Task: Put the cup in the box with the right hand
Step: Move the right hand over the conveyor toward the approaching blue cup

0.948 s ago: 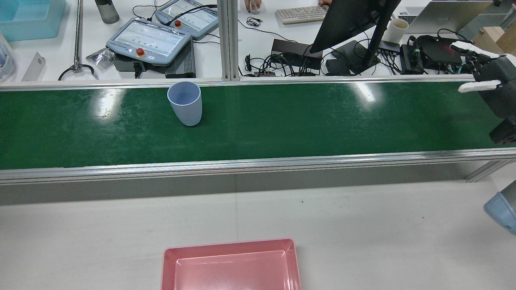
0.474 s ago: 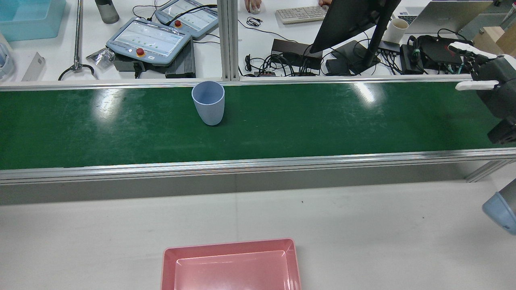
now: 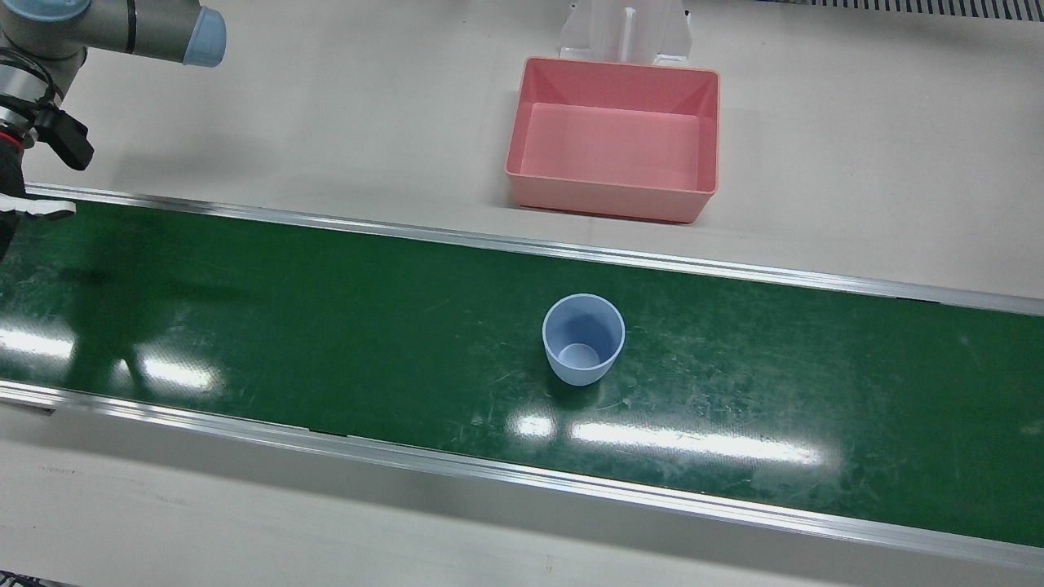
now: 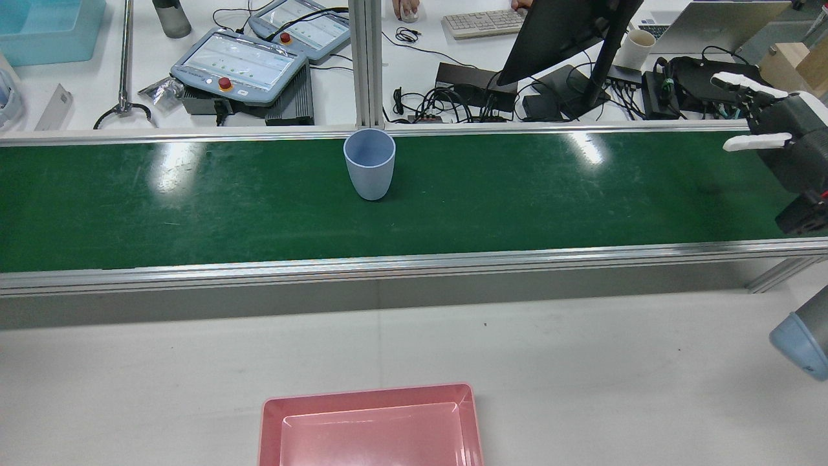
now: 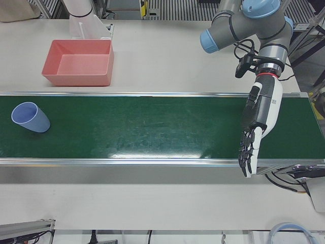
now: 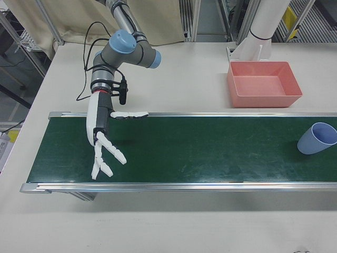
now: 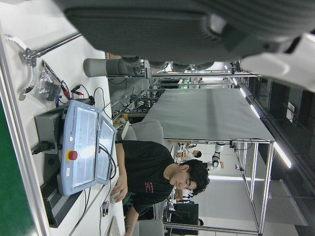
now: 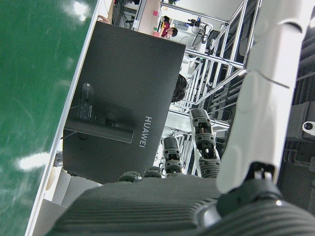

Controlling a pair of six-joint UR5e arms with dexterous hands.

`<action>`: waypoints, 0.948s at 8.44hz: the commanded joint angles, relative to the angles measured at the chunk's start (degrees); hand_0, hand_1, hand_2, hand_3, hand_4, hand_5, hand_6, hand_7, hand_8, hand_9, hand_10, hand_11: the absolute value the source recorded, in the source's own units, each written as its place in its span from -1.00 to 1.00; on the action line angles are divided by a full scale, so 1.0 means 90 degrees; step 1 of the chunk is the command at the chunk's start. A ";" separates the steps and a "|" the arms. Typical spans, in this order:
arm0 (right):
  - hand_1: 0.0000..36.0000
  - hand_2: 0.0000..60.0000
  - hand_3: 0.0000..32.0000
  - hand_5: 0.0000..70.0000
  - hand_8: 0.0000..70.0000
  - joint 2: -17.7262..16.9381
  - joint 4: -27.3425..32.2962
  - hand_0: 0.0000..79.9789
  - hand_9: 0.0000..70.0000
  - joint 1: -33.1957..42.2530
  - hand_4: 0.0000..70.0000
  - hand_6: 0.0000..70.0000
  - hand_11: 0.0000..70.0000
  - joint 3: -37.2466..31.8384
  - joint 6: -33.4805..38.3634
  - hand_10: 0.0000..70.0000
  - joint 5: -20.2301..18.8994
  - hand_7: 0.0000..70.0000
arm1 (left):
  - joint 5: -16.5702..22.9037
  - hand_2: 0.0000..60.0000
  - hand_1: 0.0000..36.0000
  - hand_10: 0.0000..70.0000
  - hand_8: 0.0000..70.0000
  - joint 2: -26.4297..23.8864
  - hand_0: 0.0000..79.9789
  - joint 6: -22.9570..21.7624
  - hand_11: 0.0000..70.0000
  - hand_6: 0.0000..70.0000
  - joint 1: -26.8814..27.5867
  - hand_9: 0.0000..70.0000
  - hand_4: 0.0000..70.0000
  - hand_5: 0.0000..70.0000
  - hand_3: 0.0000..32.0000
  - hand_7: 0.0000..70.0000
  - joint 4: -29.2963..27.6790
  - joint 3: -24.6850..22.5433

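Observation:
A pale blue cup (image 4: 369,164) stands upright and empty on the green conveyor belt (image 4: 517,194), near its far edge and about mid-length. It also shows in the front view (image 3: 583,338), the left-front view (image 5: 29,117) and the right-front view (image 6: 317,138). My right hand (image 4: 773,126) is open and empty over the belt's right end, far from the cup; the right-front view (image 6: 101,134) shows its fingers spread. The pink box (image 4: 369,393) sits empty on the white table, on the near side of the belt. My left hand (image 5: 258,122) is open and empty over the belt's other end.
Aluminium rails (image 4: 388,264) border the belt on both sides. Behind the belt lie teach pendants (image 4: 239,65), cables, a monitor (image 4: 569,32) and a keyboard. A white arm pedestal (image 3: 624,28) stands just behind the pink box (image 3: 608,196).
The cup has travelled right along the belt, toward my right hand. The right hand has shifted slightly left and stays open.

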 commanded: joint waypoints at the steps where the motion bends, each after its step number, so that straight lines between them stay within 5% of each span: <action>1: -0.22 -0.99 -1.00 -0.86 -1.00 0.0000 0.0003 0.44 -0.91 -0.0044 -0.72 -0.84 -1.00 -0.0001 0.0013 -1.00 0.0001 -0.32 | -0.0004 -1.00 -1.00 -1.00 -1.00 0.0000 -1.00 0.0000 -1.00 -1.00 0.0000 -1.00 -1.00 -1.00 -1.00 -1.00 0.0000 0.0000; 6: 0.02 -0.88 -1.00 -0.84 -1.00 0.0078 -0.0026 0.45 -0.91 -0.0180 -0.78 -0.84 -1.00 0.0068 0.0013 -1.00 -0.0008 -0.35 | -0.0004 -1.00 -1.00 -1.00 -1.00 0.0000 -1.00 0.0000 -1.00 -1.00 0.0000 -1.00 -1.00 -1.00 -1.00 -1.00 0.0000 0.0010; 8: -0.11 -1.00 -1.00 -0.83 -1.00 0.0088 -0.0026 0.52 -0.91 -0.0239 -0.69 -0.84 -1.00 0.0106 0.0013 -1.00 -0.0008 -0.33 | -0.0004 -1.00 -1.00 -1.00 -1.00 0.0000 -1.00 0.0000 -1.00 -1.00 0.0000 -1.00 -1.00 -1.00 -1.00 -1.00 0.0000 0.0000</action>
